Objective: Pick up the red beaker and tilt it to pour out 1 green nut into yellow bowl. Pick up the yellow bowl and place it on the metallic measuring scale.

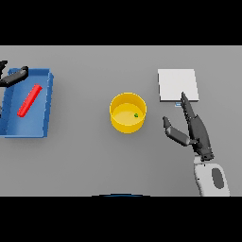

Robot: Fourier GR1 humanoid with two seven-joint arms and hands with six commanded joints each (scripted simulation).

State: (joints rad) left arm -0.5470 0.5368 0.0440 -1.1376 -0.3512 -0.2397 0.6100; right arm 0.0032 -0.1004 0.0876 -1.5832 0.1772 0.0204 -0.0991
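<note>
1. With one green nut (136,115) already lying in the yellow bowl (127,112), pouring looks done; the red beaker (29,100) lies in the blue tray (46,101).
2. Right hand (193,127) released, fingers straight, at the near edge of the metallic scale (177,85).
3. Left hand (13,76) relaxed at the tray's far corner.
4. Next: grasp the bowl's wall, carry it level to the scale.

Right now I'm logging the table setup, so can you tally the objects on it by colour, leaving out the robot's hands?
Red: 1, the red beaker
Blue: 1, the blue tray under it
Yellow: 1, the yellow bowl
Green: 1, the green nut in the bowl
Pale grey: 1, the measuring scale
Total: 5
</note>
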